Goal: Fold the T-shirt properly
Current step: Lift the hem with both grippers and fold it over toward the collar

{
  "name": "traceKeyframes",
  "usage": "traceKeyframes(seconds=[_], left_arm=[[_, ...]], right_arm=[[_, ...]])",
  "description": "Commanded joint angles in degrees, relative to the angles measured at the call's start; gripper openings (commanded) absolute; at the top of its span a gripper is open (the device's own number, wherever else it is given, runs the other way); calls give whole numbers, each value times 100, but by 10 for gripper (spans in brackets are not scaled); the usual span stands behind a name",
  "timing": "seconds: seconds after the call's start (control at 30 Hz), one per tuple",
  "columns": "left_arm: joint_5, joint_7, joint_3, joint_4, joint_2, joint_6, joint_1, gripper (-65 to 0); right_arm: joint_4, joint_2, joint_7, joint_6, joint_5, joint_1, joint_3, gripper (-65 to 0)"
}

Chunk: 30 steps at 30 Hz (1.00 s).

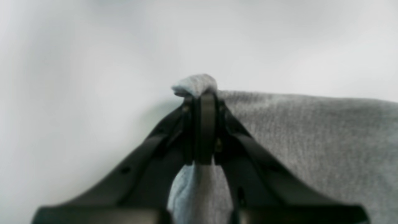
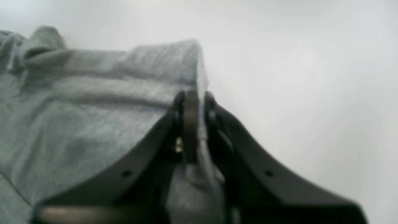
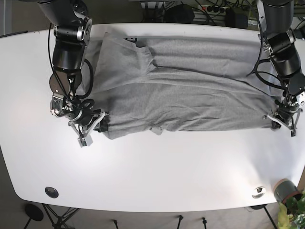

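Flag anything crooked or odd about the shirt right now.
The shirt lies unevenly: its near edge sags in a small bump between the grips, and a sleeve fold sits diagonally at the far corner. Both grippers pinch its ends. No damage shows.

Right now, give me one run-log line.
T-shirt: spread on table | left gripper: pinching corner | right gripper: pinching corner

Both wrist views out of focus. Left gripper (image 1: 203, 102): shirt (image 1: 311, 140) runs off the frame to its right; the pinched fold pokes up above the jaw tips. Right gripper (image 2: 194, 105): cloth cut off to its left and below. Base view: fingertips too small to resolve.
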Motion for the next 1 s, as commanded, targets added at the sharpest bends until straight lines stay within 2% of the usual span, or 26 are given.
traceKeyframes(seconds=[0.0, 0.17, 0.3, 0.47, 0.7, 0.97], left_arm=[[-341, 34, -12, 562, -85, -28, 55, -650], [-913, 359, -12, 1468, -76, -28, 495, -650], [-1168, 632, -12, 1863, -67, -28, 670, -650], [-1493, 694, -12, 2171, -85, -28, 969, -650], [-1563, 755, -566, 2355, -94, -28, 1277, -650], [-1572, 1423, -1093, 3094, -58, -28, 1629, -650]], right_arm=[[517, 58, -59, 31, 84, 118, -5, -626], [808, 67, -305, 23, 75, 100, 13, -626], [1098, 75, -455, 31, 93, 65, 13, -626], [1950, 75, -736, 23, 84, -225, 22, -626], [3005, 75, -1219, 14, 93, -647, 22, -626], [4122, 40, -1316, 14, 102, -1324, 321, -626]])
